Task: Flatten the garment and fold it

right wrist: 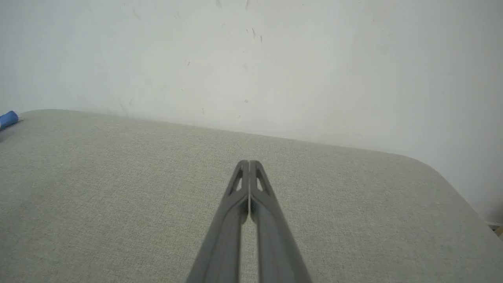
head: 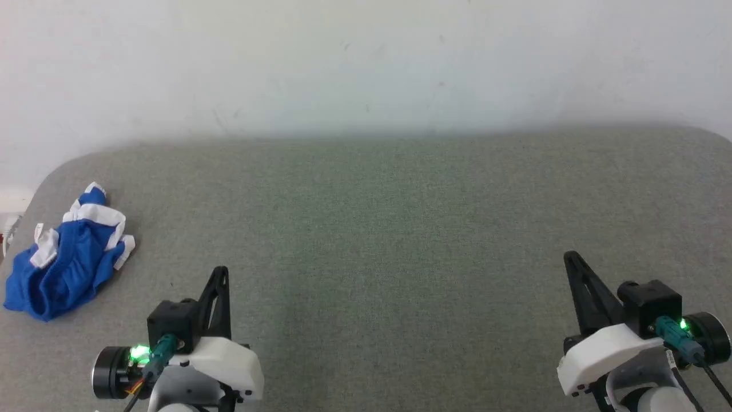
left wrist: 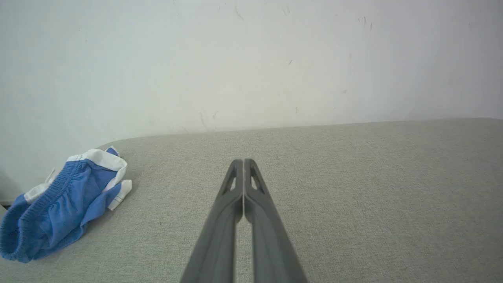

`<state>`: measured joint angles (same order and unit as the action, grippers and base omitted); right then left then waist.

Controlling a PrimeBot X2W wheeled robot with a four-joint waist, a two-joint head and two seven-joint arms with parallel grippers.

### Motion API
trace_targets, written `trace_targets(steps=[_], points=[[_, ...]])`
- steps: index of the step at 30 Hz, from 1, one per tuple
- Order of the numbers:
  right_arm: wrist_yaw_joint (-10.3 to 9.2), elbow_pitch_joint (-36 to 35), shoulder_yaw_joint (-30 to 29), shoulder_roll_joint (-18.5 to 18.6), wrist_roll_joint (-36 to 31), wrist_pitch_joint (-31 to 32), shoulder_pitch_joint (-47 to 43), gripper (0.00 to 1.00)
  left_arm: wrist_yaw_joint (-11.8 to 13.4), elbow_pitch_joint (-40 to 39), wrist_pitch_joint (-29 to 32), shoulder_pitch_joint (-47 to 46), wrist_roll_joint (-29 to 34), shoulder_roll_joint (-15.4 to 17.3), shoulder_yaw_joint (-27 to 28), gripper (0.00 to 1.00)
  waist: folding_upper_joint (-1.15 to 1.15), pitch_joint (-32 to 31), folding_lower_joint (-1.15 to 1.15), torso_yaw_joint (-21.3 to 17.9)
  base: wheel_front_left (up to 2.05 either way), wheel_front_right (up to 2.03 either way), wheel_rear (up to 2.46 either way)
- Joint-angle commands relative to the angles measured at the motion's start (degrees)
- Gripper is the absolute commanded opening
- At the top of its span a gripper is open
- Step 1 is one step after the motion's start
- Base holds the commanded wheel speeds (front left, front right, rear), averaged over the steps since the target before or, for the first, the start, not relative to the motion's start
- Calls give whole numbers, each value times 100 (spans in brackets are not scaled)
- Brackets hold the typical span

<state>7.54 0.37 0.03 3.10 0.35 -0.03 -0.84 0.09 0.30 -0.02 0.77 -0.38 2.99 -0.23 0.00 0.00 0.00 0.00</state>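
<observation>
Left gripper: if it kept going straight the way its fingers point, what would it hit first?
Probably the bare grey surface ahead, or the white wall behind it; depth is unclear. The left gripper, shut, points well right of the crumpled blue garment, so it would miss it.

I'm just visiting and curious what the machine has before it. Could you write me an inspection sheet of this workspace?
Surface: grey fabric table, rounded corners, lying smooth.
Job's things: blue shorts with white trim, crumpled near the table's left edge, untouched.
Clutter: nothing seen.
Pincers: left pincer and right pincer both shut, holding nothing, over the near table.
Cables: teal plug with leads at each wrist.
Surroundings: scuffed white wall behind.
</observation>
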Motion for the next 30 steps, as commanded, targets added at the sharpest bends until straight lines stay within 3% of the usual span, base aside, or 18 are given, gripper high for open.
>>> trace_targets(steps=[1, 30], points=[[-5, -37, -3, -23, -35, 3, 84, 0, -9, -30, 2, -77, 38, -12, 23, 0, 0, 0, 0, 0, 0, 0, 0], [-5, -37, -3, -23, -35, 3, 84, 0, -9, -30, 2, -77, 38, -12, 23, 0, 0, 0, 0, 0, 0, 0, 0]])
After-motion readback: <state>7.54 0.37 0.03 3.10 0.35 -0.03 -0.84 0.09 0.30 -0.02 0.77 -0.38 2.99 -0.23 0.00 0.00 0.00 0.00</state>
